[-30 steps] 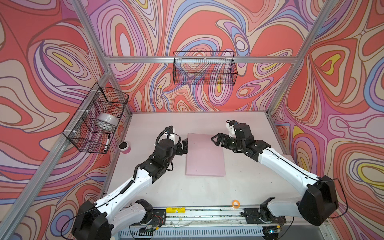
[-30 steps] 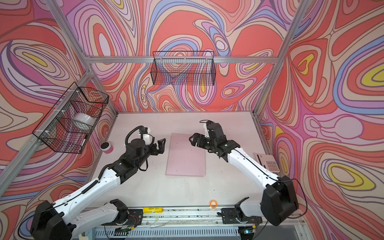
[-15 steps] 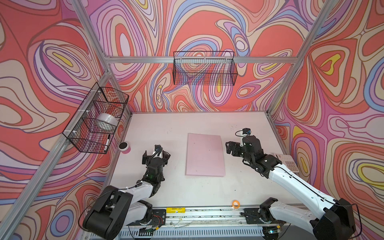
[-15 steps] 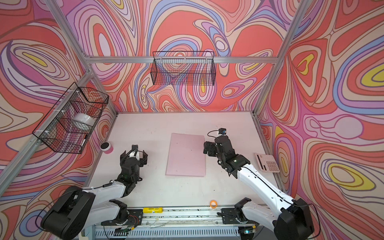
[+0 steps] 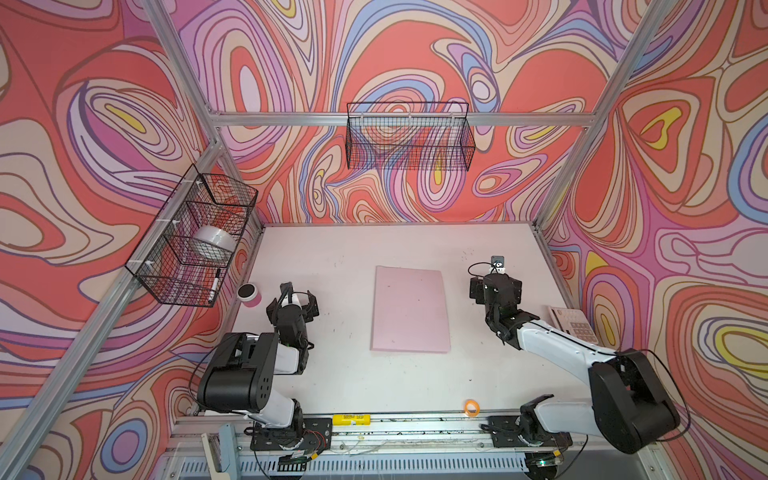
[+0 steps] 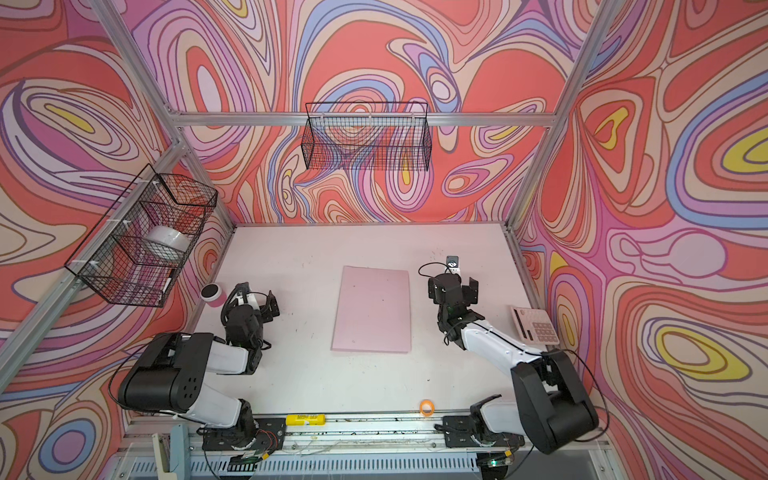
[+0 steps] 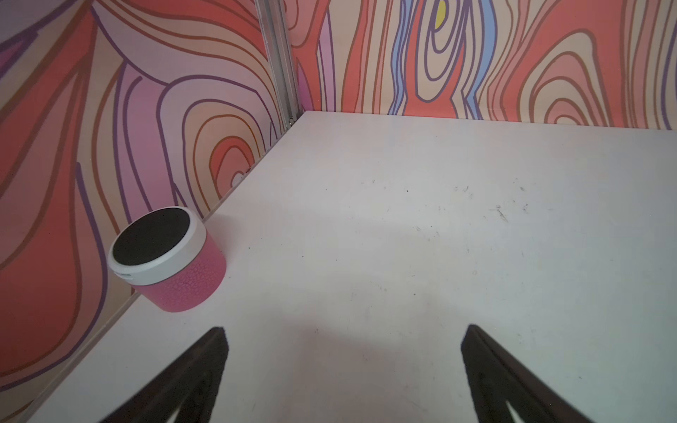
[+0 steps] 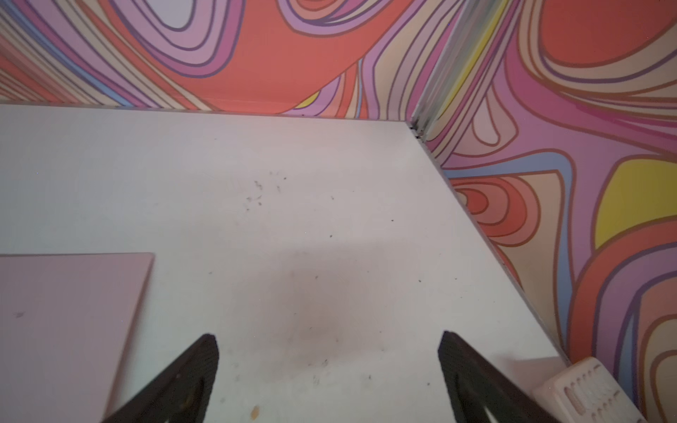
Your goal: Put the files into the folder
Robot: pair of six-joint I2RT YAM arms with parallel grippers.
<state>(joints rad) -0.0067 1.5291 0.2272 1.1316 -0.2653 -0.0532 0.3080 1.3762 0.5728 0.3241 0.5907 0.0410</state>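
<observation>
A: What is changed since a second ago?

B: Both arms are drawn back from the folder (image 5: 411,316), whose far corners were flanked then. The left gripper (image 5: 296,296) is parked near the left wall and the right gripper (image 5: 494,286) well to the folder's right. Both are spread wide and empty.

A: And the task?

B: The folder is left shut, flat in the middle of the table (image 5: 332,257). No files are seen, so they are judged to be inside.

A: What is added by the wrist views?

B: A pink speaker (image 7: 166,258) is shown close up by the left wrist view, but no folder. The folder's corner and a calculator (image 8: 586,392) are shown by the right wrist view.
</observation>
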